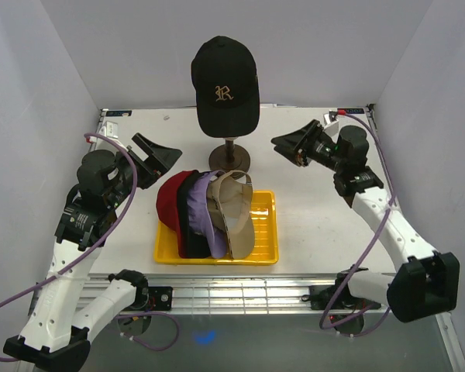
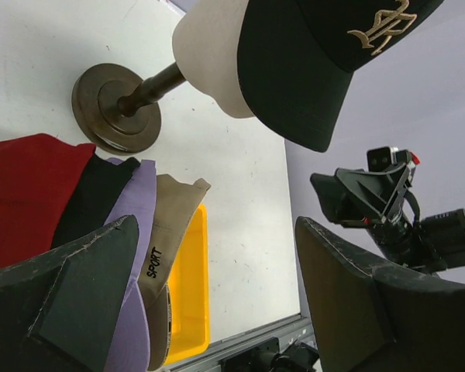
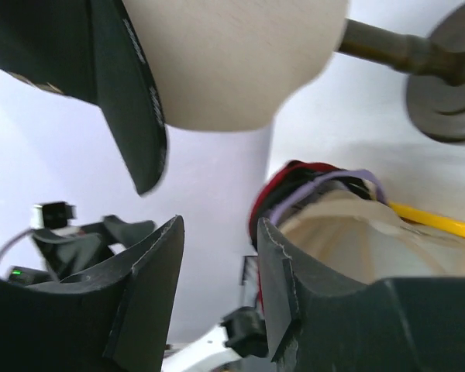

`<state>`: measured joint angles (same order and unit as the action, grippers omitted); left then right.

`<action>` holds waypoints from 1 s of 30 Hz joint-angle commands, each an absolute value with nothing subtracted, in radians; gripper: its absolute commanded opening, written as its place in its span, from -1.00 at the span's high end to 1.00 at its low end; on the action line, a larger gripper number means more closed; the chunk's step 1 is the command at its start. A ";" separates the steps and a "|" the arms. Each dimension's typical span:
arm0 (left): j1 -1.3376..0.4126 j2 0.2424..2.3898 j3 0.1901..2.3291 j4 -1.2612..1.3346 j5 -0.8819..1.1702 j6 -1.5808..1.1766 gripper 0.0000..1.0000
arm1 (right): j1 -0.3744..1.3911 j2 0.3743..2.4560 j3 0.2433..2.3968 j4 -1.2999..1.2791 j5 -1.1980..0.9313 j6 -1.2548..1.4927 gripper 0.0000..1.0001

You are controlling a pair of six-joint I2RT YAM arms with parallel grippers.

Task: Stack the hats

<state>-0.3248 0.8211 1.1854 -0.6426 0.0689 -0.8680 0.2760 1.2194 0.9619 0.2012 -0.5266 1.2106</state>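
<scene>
A black hat (image 1: 225, 85) with a gold "R" sits on the cream mannequin head (image 2: 209, 54) at the back of the table. Four hats stand nested on edge in the yellow tray (image 1: 267, 232): red (image 1: 169, 203), black (image 1: 186, 213), lavender (image 1: 201, 221) and tan (image 1: 234, 213). My left gripper (image 1: 161, 157) hovers left of the stand, wide open and holding nothing. My right gripper (image 1: 285, 149) hovers right of the stand, its jaws apart with nothing between them. In the left wrist view, the tan hat (image 2: 167, 232) shows a "SPORT" label beside the lavender hat (image 2: 136, 225).
The mannequin's dark round base (image 1: 231, 160) stands just behind the tray. White walls enclose the table on three sides. A metal rail (image 1: 232, 294) runs along the near edge between the arm bases.
</scene>
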 commanded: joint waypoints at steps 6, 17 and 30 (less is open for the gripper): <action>-0.327 0.827 1.210 -0.620 0.104 -0.850 -0.84 | 0.622 1.054 0.951 -0.339 -0.041 0.749 0.05; -0.327 0.830 1.223 -0.634 0.115 -0.847 -0.85 | 1.210 1.153 1.049 -0.580 0.486 0.805 0.12; -0.327 0.815 1.220 -0.644 0.113 -0.848 -0.84 | 1.356 1.339 1.201 -0.650 0.591 0.827 0.10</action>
